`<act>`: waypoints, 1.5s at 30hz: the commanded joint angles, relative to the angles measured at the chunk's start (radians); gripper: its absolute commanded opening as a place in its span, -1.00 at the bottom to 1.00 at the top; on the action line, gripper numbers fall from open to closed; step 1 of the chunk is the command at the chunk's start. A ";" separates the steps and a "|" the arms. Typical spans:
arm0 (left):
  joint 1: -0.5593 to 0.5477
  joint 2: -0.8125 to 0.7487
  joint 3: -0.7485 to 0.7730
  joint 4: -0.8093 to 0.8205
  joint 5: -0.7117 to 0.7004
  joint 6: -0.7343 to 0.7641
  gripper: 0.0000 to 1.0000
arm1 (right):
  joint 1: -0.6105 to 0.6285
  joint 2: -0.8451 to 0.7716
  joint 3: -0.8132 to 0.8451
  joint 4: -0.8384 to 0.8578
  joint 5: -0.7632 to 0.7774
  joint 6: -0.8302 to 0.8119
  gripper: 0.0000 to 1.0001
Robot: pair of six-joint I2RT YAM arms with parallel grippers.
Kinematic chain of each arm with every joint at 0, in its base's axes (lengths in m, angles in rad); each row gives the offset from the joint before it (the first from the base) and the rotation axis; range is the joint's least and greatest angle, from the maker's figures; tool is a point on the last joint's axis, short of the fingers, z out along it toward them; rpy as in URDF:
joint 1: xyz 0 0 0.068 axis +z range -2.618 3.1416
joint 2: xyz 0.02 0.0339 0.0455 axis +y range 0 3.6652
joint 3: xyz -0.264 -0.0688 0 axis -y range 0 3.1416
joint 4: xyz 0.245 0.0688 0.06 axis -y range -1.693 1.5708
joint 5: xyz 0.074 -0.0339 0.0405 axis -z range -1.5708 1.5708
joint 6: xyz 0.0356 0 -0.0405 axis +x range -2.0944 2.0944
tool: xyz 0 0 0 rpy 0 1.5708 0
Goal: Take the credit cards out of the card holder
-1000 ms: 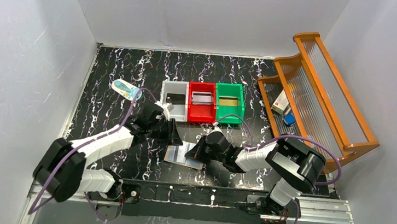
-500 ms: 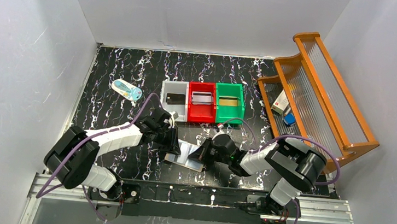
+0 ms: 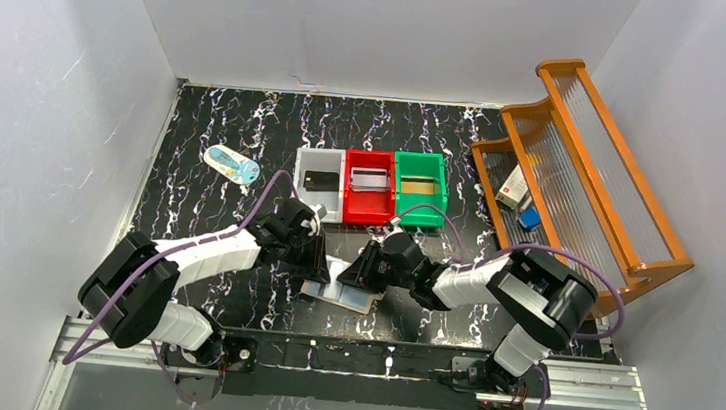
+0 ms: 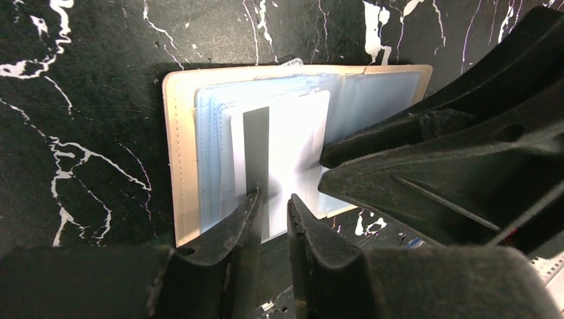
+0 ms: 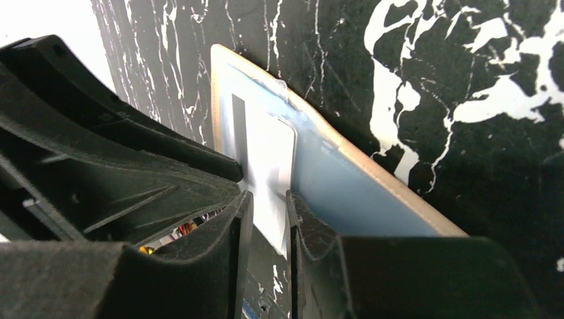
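Since card [image 4: 292, 146] partly out of holder [image 4: 176, 166], my left fingers [image 4: 275, 196] narrow and right fingers [image 5: 268, 195] open over it, holding nothing. Thin, stiff, slick: I'd pinch exposed edge.

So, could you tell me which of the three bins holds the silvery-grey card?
The red bin, the middle one; the white bin holds a black card, the green bin a gold one.

White-and-black jointed arms [image 3: 206, 250], looping purple cables [image 3: 251, 197], matte black claw fingers [image 4: 229, 249].
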 commanded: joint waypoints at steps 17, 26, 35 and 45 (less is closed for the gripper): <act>-0.001 -0.040 -0.071 -0.082 -0.097 0.015 -0.58 | 0.061 0.028 0.127 -0.259 0.180 0.003 -0.30; -0.002 -0.132 -0.030 -0.132 -0.184 0.033 -0.54 | 0.062 0.056 0.128 -0.248 0.168 -0.001 -0.31; -0.008 -0.015 -0.074 -0.055 -0.108 0.035 -0.61 | 0.064 0.036 0.136 -0.258 0.161 -0.006 -0.30; -0.010 -0.013 -0.076 -0.076 -0.137 0.023 -0.71 | 0.064 0.006 0.133 -0.308 0.202 -0.011 -0.22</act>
